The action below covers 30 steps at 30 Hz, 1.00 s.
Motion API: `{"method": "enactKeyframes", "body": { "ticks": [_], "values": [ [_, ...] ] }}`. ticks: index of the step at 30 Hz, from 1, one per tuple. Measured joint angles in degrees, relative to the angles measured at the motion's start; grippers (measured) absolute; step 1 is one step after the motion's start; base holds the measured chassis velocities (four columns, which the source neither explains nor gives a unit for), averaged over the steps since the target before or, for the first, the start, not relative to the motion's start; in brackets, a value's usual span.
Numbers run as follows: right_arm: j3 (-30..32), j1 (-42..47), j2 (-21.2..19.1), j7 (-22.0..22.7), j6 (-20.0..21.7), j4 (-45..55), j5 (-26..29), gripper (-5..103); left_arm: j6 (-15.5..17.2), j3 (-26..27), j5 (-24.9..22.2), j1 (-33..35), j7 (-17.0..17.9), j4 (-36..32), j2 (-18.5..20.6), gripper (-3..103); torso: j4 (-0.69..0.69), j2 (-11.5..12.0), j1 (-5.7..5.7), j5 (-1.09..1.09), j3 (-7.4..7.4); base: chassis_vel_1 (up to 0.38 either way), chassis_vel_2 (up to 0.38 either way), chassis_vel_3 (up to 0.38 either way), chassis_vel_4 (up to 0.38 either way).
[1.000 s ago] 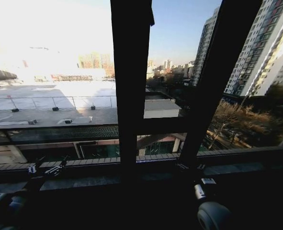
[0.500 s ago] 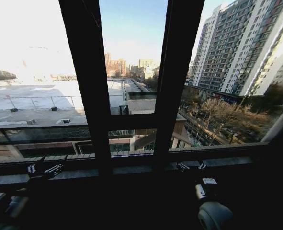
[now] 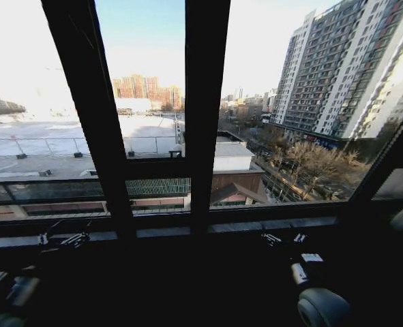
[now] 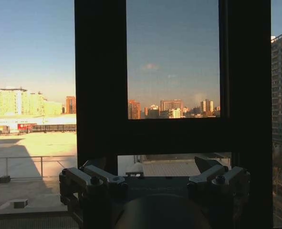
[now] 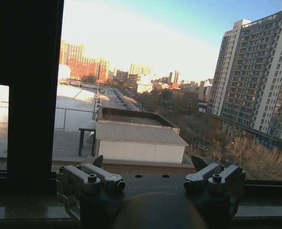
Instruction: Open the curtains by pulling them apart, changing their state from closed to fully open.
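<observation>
Both dark metal robot arms (image 3: 310, 300) sink into shadow near the bottom edge; the tall grey apartment tower (image 3: 344, 68) is cropped at right.

Dark window frame bars (image 3: 206, 116) stand before sunlit rooftops and a high-rise tower (image 3: 337, 75). Low in shadow, the left pincer (image 3: 63, 240) and right pincer (image 3: 284, 239) sit near the windowsill (image 3: 187, 230).

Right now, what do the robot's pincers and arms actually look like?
Each pincer is dark, near-black metal: the left pincer and right pincer have two pairs of flat silvery-grey link bars fixed with round screws onto a black body. In the head view, the right arm ends in a rounded pale-grey joint.
</observation>
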<state>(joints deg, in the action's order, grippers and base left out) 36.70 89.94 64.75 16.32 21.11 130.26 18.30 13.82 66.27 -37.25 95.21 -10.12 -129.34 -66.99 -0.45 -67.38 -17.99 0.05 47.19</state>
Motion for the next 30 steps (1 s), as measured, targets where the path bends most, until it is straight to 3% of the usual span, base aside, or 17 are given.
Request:
{"method": "enactKeyframes", "body": {
  "ticks": [17,30],
  "values": [
    [-0.98,0.69,0.45,-0.74,-0.17,-0.09,-2.13,100,0.64,-0.1,0.35,-0.84,0.05,0.0,0.06,100,0.01,-0.01,0.0,-0.02,0.0,-0.045,-0.376,0.047,0.369],
    [-1.92,0.31,0.57,-0.42,-0.17,0.06,-2.81,100,0.43,0.1,0.36,-0.76,0.04,-0.01,0.03,100,0.01,0.01,-0.03,-0.06,0.0,0.265,-0.309,-0.258,0.31]
  ]
}}
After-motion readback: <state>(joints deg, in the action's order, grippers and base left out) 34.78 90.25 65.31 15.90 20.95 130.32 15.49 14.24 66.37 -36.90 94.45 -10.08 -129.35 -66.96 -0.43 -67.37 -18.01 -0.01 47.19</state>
